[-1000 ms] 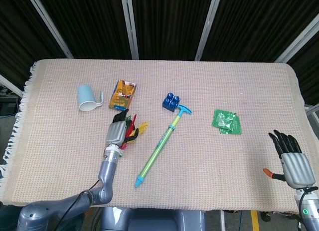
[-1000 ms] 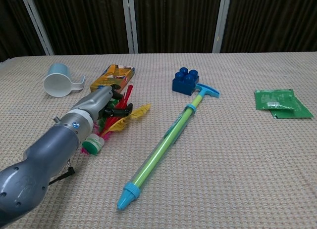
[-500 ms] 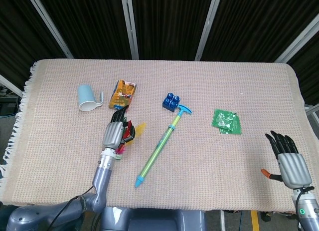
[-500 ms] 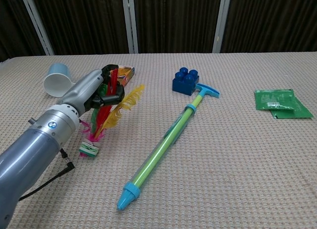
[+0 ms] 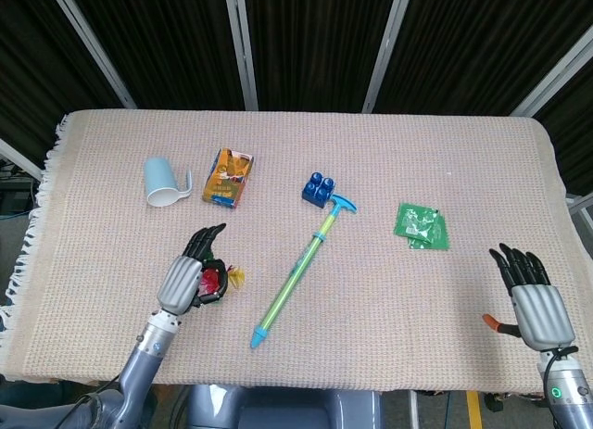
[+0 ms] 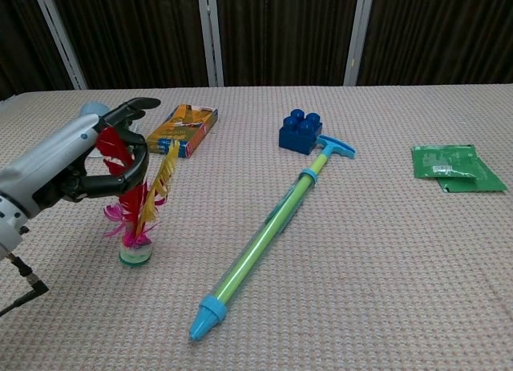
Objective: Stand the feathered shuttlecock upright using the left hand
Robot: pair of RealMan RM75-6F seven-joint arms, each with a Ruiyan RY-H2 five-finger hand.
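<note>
Your left hand [image 6: 72,159] curls its fingers [image 6: 128,139] around the feathers of the feathered shuttlecock [image 6: 138,215], which stands upright, long axis vertical, base on the surface [image 5: 389,290] near the front-left edge, while your right hand [image 5: 537,304] waits open, well apart.

One shuttlecock [image 6: 138,201], one cup [image 5: 161,182].

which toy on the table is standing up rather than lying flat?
The feathered shuttlecock, upright on its base with the left hand around its feathers. The long green pump toy lies flat; the blue block just sits low.
</note>
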